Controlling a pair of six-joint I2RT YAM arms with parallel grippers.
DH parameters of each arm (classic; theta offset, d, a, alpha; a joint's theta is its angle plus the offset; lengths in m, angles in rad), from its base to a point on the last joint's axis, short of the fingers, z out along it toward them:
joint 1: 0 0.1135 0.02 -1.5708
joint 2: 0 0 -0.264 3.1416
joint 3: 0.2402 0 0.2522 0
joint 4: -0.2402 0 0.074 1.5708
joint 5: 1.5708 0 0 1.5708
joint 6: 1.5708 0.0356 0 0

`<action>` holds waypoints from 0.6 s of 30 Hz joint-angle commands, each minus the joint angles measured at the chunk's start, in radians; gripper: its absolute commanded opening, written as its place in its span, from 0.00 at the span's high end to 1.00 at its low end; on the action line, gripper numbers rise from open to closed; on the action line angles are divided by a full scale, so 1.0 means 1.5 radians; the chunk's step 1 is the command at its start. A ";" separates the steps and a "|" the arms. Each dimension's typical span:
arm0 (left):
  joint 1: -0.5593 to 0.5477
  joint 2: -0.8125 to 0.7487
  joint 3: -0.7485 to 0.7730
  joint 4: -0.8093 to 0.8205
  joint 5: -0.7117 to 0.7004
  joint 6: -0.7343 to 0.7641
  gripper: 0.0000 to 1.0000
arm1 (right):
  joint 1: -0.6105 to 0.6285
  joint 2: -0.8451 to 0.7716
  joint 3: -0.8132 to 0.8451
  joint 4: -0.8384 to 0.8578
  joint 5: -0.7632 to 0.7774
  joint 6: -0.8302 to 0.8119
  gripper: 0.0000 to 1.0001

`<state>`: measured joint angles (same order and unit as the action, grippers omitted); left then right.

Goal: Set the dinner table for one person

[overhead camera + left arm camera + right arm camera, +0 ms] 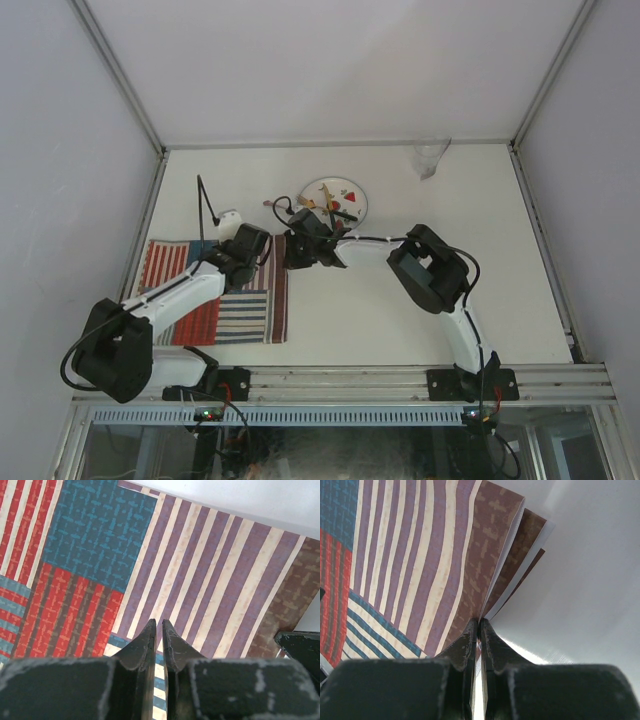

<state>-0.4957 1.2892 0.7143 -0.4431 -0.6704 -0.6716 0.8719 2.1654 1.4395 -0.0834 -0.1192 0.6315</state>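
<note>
Our right tool is pinched shut on the placemat's right-hand edge, its length running along the desk's near edge toward the left corner, while our left tool hangs almost closed over the middle, grip unclear.

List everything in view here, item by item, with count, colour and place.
dinner table: 1, off-white, fills the workspace
placemat: 1, red, white and blue stripes, near left of the table
plate: 1, white, far centre, with small coloured items on it too small to identify
glass: 1, clear, far right corner
left claw: 1, black, over the placemat, nearly closed; whether it has a grip is unclear
right claw: 1, black, pinched shut on the placemat's right edge, which is lifted and folded
</note>
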 commanded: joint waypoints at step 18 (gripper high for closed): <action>-0.001 -0.009 -0.004 0.023 -0.002 -0.013 0.87 | 0.037 -0.034 -0.088 -0.049 0.097 -0.007 0.98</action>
<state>-0.4961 1.2747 0.7143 -0.4316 -0.6697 -0.6720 0.9245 2.1052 1.3476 -0.0517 -0.0223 0.6373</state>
